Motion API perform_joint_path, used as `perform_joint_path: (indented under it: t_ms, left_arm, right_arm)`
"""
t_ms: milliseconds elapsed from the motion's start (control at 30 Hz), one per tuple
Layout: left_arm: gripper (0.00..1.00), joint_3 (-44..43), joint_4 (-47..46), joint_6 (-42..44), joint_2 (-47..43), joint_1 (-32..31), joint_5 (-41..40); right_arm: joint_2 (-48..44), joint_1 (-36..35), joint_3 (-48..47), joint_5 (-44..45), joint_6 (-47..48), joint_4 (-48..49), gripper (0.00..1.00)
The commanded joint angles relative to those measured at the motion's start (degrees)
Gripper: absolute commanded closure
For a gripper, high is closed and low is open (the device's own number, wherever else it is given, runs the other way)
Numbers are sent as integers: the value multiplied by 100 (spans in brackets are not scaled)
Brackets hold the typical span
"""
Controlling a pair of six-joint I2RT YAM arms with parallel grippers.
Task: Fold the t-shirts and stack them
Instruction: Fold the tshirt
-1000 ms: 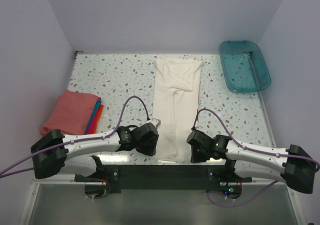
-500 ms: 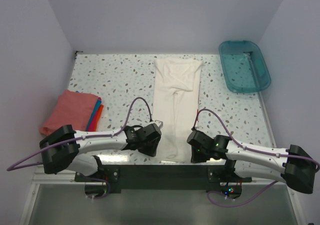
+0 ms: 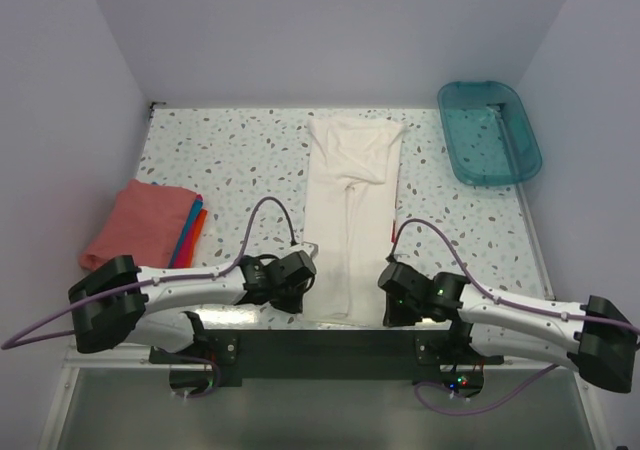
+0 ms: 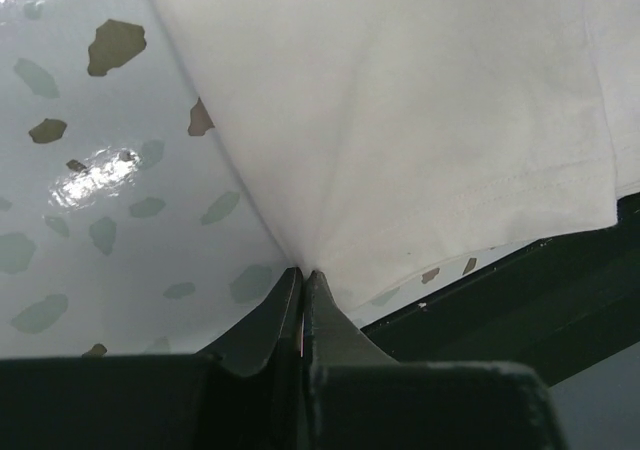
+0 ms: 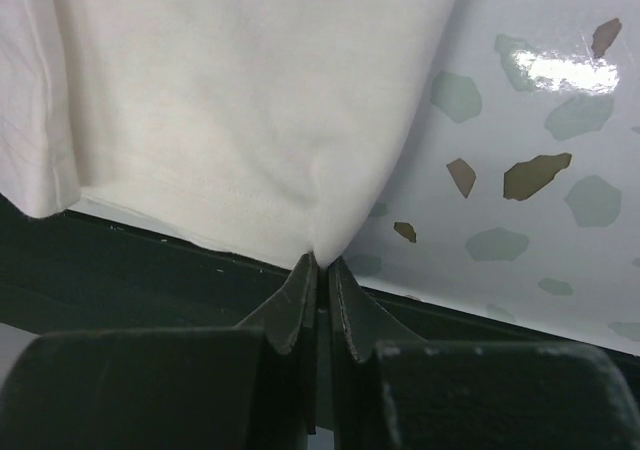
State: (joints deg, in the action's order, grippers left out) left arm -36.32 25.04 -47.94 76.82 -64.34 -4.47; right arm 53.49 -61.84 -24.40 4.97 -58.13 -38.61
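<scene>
The speckled worktop (image 3: 230,150) carries the white t-shirt (image 3: 350,200) as a long narrow strip down the frame's centre, with the folded t-shirts (image 3: 145,225) piled at centre left. The left gripper (image 4: 303,278) and right gripper (image 5: 322,265) are each clamped on a bottom hem corner. Next, open both grippers and let go of the corners

Speckled table (image 3: 240,160) carrying 3 things
white t-shirt (image 3: 352,210) is lying lengthwise mid-table, folded tee stack (image 3: 145,225) is sitting left, teal tub (image 3: 488,132) is sitting far right.
</scene>
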Motion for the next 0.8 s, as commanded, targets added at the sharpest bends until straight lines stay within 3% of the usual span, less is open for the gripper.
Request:
perform_joint_path:
  t_ms: [0, 300, 467, 633, 767]
  left_arm:
    - [100, 230, 133, -268, -395, -53, -133]
    - [100, 898, -227, -532, -957, -53, 122]
    - [100, 286, 123, -330, -1239, 35, -396]
    - [100, -437, -33, 380, -941, 1009, -520]
    - [100, -1182, -481, 646, -432, 1686, -582]
  right_arm:
    - [-251, -21, 102, 118, -207, -234, 98]
    - [-831, -29, 156, -40, -225, -147, 100]
    - [-955, -29, -729, 679, 90, -366, 100]
    - [273, 154, -1987, 2084, 880, -727, 100]
    - [1057, 1225, -2595, 1624, 1672, 44, 100]
